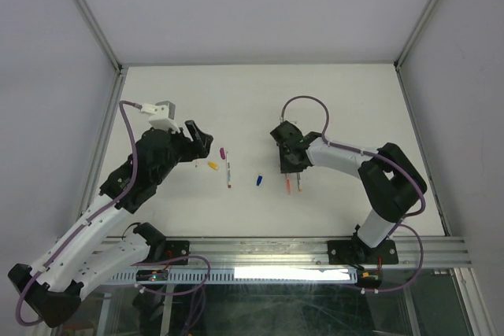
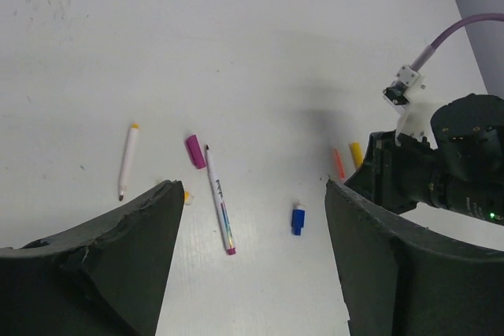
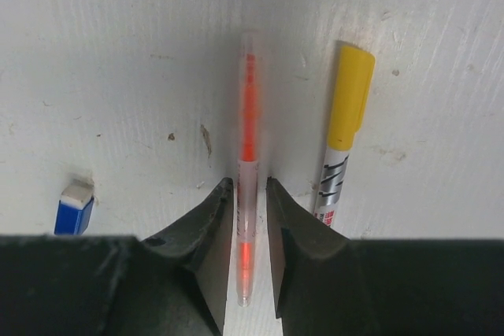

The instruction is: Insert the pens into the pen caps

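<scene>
My right gripper [image 1: 292, 172] [image 3: 250, 186] is down at the table, its jaws closed narrowly around an orange pen [image 3: 246, 116] [image 1: 288, 186] that lies flat. A yellow-capped pen [image 3: 347, 127] [image 1: 299, 186] lies just to its right. My left gripper [image 1: 201, 142] [image 2: 252, 265] is open and empty above the table. Below it lie a white pen with a pink end [image 2: 219, 210] [image 1: 228, 175], a purple cap [image 2: 194, 151] [image 1: 223, 151], a blue cap [image 2: 298, 219] [image 1: 258, 180] [image 3: 75, 207], a yellow cap [image 1: 212, 166] and a pen with a yellow end [image 2: 127, 160].
The white table [image 1: 339, 100] has metal frame posts at its left and right sides and a rail along the near edge [image 1: 315, 251]. The right arm's wrist [image 2: 441, 171] stands close to the right of the blue cap.
</scene>
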`<action>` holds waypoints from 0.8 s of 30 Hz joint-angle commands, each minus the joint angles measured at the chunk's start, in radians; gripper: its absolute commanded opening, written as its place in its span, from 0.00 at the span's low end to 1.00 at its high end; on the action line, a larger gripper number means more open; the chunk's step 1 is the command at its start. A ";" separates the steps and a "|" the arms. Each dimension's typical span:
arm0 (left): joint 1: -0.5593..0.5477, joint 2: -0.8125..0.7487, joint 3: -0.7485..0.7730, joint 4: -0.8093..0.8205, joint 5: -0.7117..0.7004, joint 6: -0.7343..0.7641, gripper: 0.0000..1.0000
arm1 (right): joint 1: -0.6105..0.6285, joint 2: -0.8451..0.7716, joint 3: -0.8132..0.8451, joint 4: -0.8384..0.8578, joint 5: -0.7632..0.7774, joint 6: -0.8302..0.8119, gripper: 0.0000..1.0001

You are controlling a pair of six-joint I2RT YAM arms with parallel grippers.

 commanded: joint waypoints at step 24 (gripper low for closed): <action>0.165 0.343 -0.028 0.082 0.109 0.072 0.58 | 0.066 -0.278 0.067 0.069 -0.177 -0.063 0.30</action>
